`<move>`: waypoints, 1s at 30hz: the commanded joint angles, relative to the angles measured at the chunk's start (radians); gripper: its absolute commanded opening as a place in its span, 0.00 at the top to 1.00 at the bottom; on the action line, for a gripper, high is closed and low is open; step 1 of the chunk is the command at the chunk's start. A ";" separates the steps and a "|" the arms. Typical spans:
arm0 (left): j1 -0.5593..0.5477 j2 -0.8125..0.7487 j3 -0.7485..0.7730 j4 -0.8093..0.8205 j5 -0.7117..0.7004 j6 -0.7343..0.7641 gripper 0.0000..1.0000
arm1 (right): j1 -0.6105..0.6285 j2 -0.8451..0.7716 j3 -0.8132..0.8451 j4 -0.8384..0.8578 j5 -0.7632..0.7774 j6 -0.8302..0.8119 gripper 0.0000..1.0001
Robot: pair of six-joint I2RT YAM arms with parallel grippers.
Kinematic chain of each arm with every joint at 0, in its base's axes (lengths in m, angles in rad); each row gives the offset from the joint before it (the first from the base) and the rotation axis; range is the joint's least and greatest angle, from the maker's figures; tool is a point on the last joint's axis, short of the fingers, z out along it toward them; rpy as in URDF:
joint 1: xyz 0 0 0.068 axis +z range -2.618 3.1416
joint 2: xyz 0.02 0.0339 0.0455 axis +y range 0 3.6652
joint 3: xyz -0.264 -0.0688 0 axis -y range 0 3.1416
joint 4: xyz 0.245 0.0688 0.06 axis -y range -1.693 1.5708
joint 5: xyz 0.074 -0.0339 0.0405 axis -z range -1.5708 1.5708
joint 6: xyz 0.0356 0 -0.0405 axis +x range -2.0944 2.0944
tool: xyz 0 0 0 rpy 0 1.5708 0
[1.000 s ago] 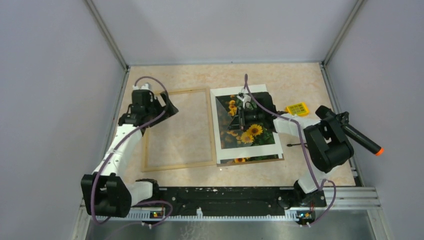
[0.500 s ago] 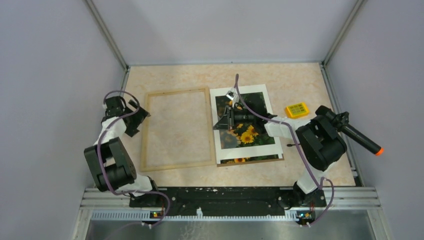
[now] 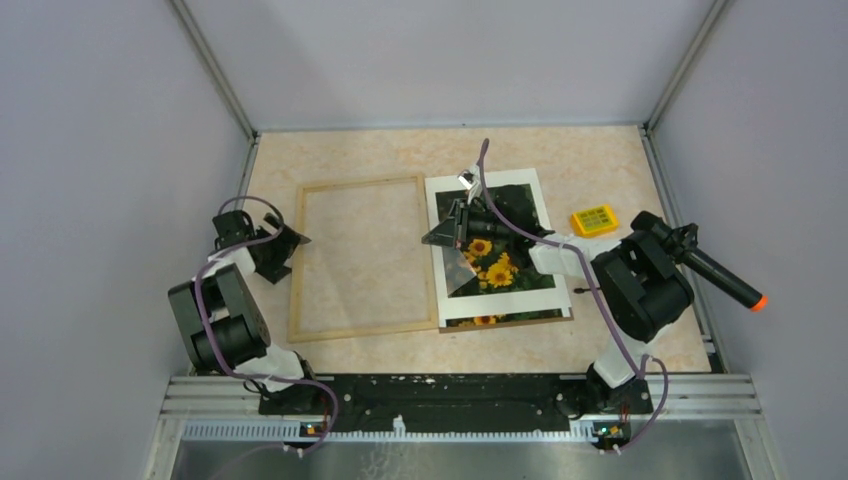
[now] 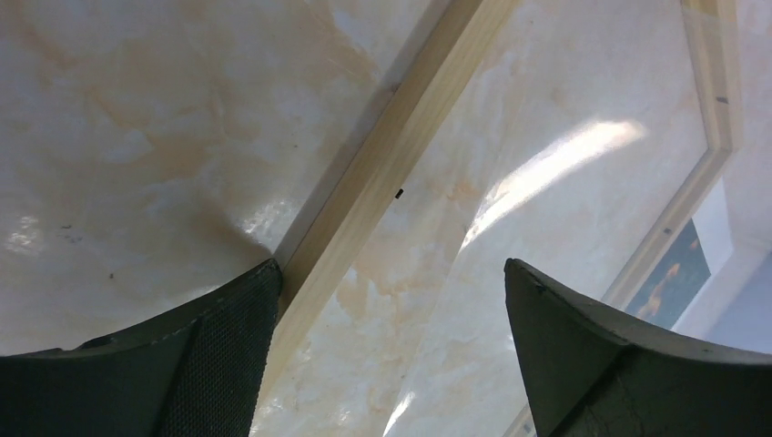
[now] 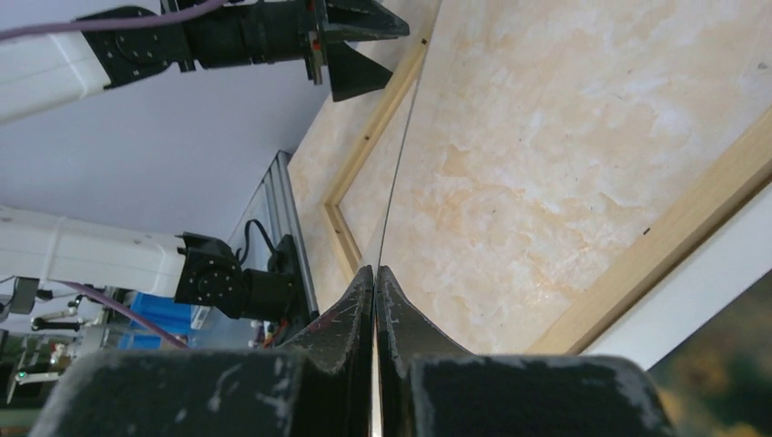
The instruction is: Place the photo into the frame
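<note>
The photo (image 3: 492,272), sunflowers on dark green, lies flat right of centre under a white mat (image 3: 500,301) on a brown board. To its left the light wooden frame (image 3: 360,184) lies flat, with the tabletop showing through it. My right gripper (image 3: 443,234) hovers between the frame and the mat. In the right wrist view its fingertips (image 5: 375,269) are shut on a thin clear sheet (image 5: 397,164) seen edge-on. My left gripper (image 3: 287,246) is open at the frame's left rail (image 4: 382,173), which runs past its left finger (image 4: 218,355). The rail is between its fingers.
A small yellow keypad-like object (image 3: 595,218) lies right of the mat. A black handle with an orange tip (image 3: 735,287) sticks out by the right wall. Grey walls close in the table on three sides, and a metal rail (image 3: 450,395) carries the arm bases in front.
My left arm drew back from the frame's far left corner to the left rail. My right gripper moved left from over the photo to the mat's left edge. Frame and mat shifted slightly right.
</note>
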 commanded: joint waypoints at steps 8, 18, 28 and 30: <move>0.000 -0.090 -0.133 0.024 0.181 0.005 0.01 | -0.003 0.137 0.014 0.307 0.080 0.216 1.00; 0.005 -0.125 -0.105 0.004 0.224 0.022 0.01 | -0.003 0.107 -0.015 0.206 0.173 0.236 1.00; 0.005 -0.097 -0.149 0.041 0.293 0.001 0.01 | 0.004 0.130 -0.017 -0.009 0.237 0.365 0.63; 0.007 -0.085 -0.138 0.041 0.301 0.006 0.01 | 0.002 0.118 0.004 -0.077 0.213 0.316 0.50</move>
